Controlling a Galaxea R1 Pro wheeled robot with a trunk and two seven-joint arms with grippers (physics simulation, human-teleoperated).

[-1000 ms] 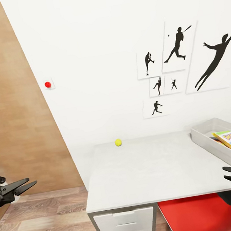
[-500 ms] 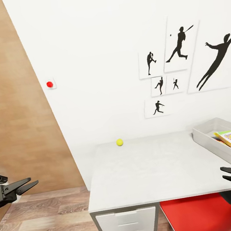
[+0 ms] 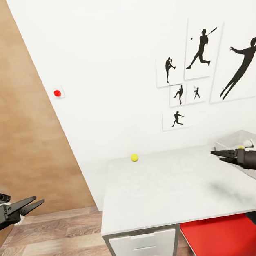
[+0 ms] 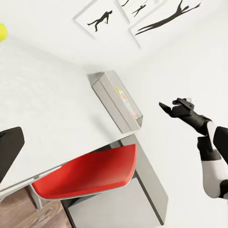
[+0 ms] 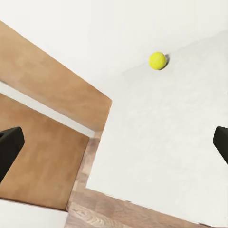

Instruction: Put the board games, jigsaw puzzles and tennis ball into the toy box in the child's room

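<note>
Yellow-green, the ball (image 3: 134, 157) sits alone at the far edge of the table (image 3: 170, 187), close to the white wall; it also shows in the right wrist view (image 5: 157, 60) and at the corner of the left wrist view (image 4: 2, 32). Well to its right, at the table's right end, lies the grey toy box (image 3: 230, 147), with a colourful game box (image 4: 127, 102) lying flat in it, seen from the left wrist camera. The right gripper (image 3: 220, 154) reaches over the table just in front of the toy box's near corner, pointing toward the ball but well apart from it; its fingers look nearly together in the head view, yet the wrist view shows the tips spread wide, so it holds nothing and stands apart. The left gripper (image 3: 32, 203) hangs off the table's left side, above the wood floor (image 3: 56, 247), its fingers spread wide and empty. A red chair (image 3: 228, 238) is tucked under the table's near edge, beside white drawers (image 3: 143, 251). Black silhouette pictures (image 3: 202, 75) hang on the wall above the toy box.
</note>
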